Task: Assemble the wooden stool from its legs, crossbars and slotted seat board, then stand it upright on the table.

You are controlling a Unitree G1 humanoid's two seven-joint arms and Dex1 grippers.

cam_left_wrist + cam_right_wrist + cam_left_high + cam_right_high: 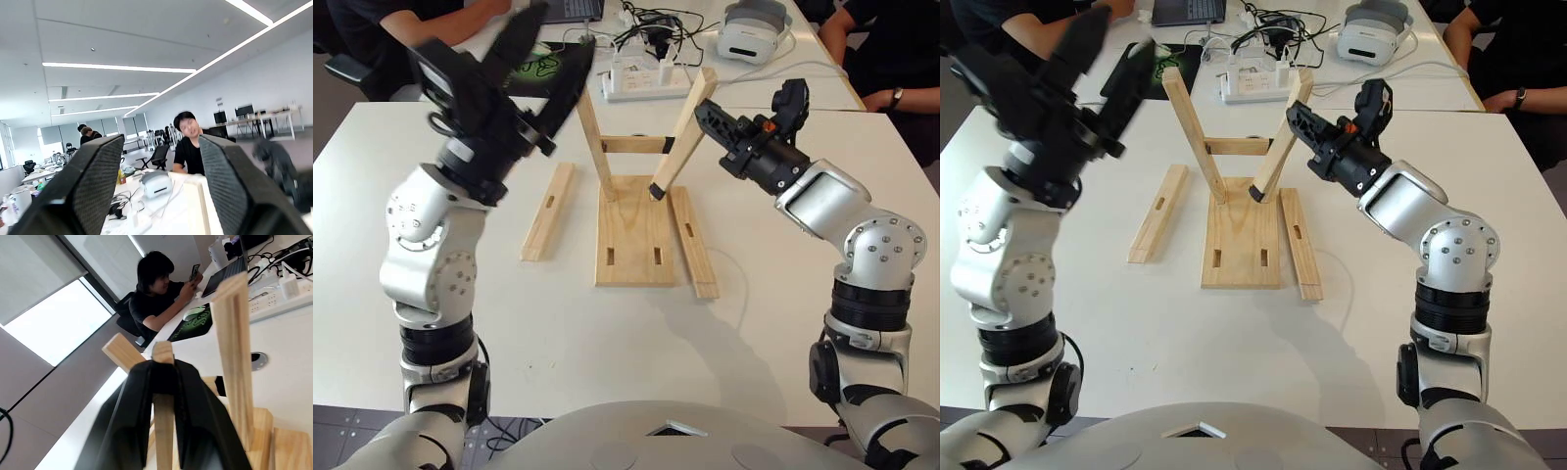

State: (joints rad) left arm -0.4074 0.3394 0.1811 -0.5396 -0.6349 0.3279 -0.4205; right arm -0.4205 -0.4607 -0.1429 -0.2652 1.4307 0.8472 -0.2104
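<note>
A flat, pale rectangular seat board (634, 235) cut with small slots is laid on the white table (607, 343). Two square-cut wooden legs are stood on it, the left leg (597, 147) and the right leg (697, 93), splayed and joined by a short crossbar (633, 145). A second short crossbar is clamped by the right gripper (164, 382). Above the board's left side, the left gripper (556, 44) is spread wide, with nothing held. A slotted left bar (548, 211) and a right bar (695, 245) are laid flat beside the board.

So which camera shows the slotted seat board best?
The left eye view: the seat board lies flat on the table, with both near slots clear. The right eye view shows the same. The right wrist view catches just a corner beyond the held crossbar; the left wrist view looks toward the ceiling.
</note>
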